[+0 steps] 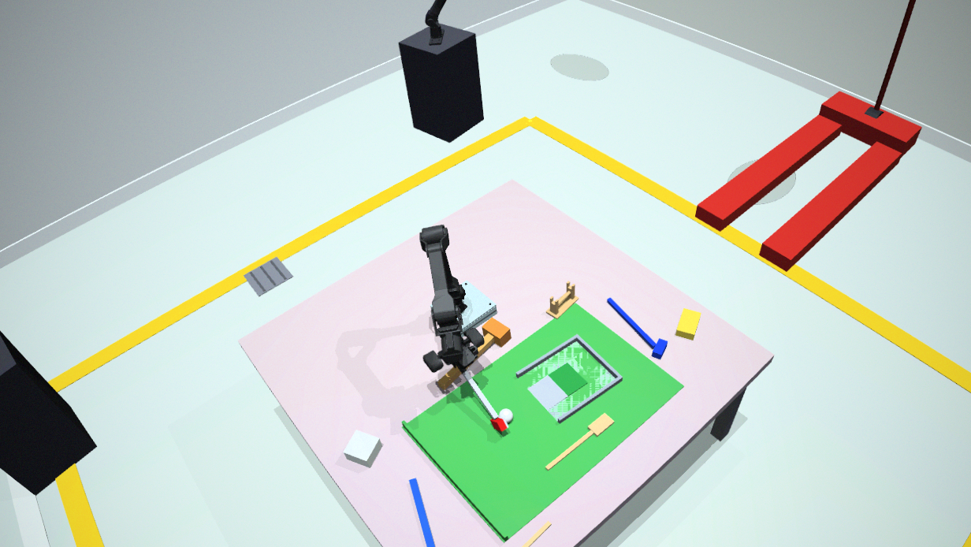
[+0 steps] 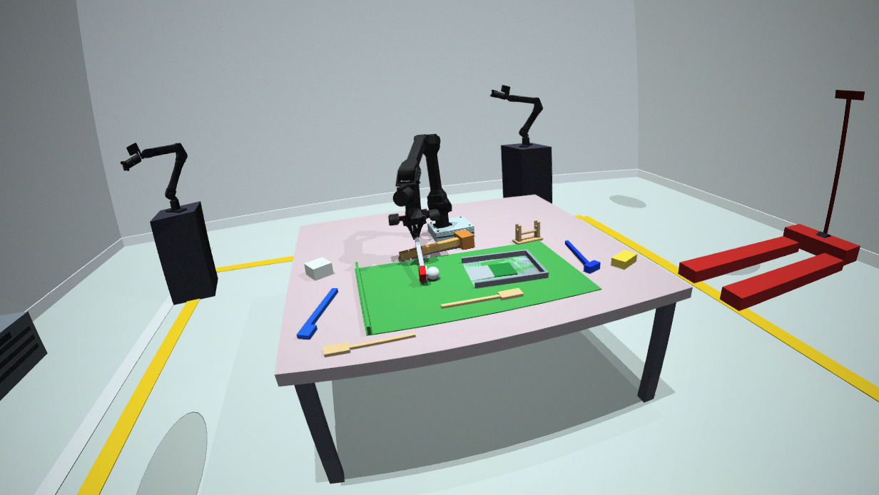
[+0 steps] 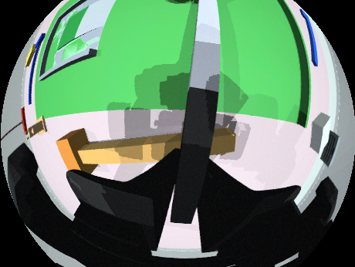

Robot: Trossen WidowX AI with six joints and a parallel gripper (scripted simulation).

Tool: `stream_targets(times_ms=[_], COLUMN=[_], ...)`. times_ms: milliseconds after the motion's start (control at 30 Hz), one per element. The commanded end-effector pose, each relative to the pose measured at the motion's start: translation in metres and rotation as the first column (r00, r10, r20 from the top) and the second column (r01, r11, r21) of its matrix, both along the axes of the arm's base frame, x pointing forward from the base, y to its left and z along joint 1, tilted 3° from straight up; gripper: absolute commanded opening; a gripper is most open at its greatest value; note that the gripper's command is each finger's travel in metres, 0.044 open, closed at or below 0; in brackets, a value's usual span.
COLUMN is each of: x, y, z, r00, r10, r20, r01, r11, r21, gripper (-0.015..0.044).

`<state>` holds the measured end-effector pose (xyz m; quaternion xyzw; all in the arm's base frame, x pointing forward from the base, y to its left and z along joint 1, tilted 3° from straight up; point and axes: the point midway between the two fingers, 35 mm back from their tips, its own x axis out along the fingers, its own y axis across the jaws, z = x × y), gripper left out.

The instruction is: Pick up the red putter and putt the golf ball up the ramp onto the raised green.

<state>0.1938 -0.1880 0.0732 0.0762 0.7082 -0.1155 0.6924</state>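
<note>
The gripper is shut on the black grip of the red putter, whose pale shaft slopes down to its red head. The head is low at the green mat. The white golf ball is on the mat right beside the head, on the ramp side; I cannot tell if they touch. The ball is not visible in the wrist view. The grey ramp leads to the dark green patch inside grey rails.
An orange-headed mallet lies behind the mat, under the gripper. A wooden paddle lies on the mat before the rails. A wooden rack stands at the back. A white block is left.
</note>
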Motion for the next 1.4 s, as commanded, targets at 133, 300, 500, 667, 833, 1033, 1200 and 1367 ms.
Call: stream_targets(times_ms=[133, 300, 500, 667, 833, 1033, 1200, 1367], x=[0.009, 0.009, 0.011, 0.01, 0.009, 0.009, 0.009, 0.009], y=[0.071, 0.071, 0.072, 0.074, 0.075, 0.075, 0.075, 0.075], z=[-0.004, 0.001, 0.028, 0.053, 0.046, 0.046, 0.046, 0.046], r00=[1.0, 1.0, 1.0, 1.0, 1.0, 1.0, 1.0, 1.0], r10=[0.003, 0.003, 0.003, 0.003, 0.009, 0.009, 0.009, 0.009], r20=[0.005, 0.005, 0.005, 0.005, -0.009, -0.009, -0.009, -0.009], r01=[-0.003, -0.003, -0.003, -0.003, -0.009, -0.009, -0.009, -0.009], r11=[1.0, 1.0, 1.0, 1.0, 1.0, 1.0, 1.0, 1.0], r21=[-0.002, -0.002, -0.002, -0.002, 0.007, 0.007, 0.007, 0.007], gripper=[0.0, 0.0, 0.0, 0.0, 0.0, 0.0, 0.0, 0.0])
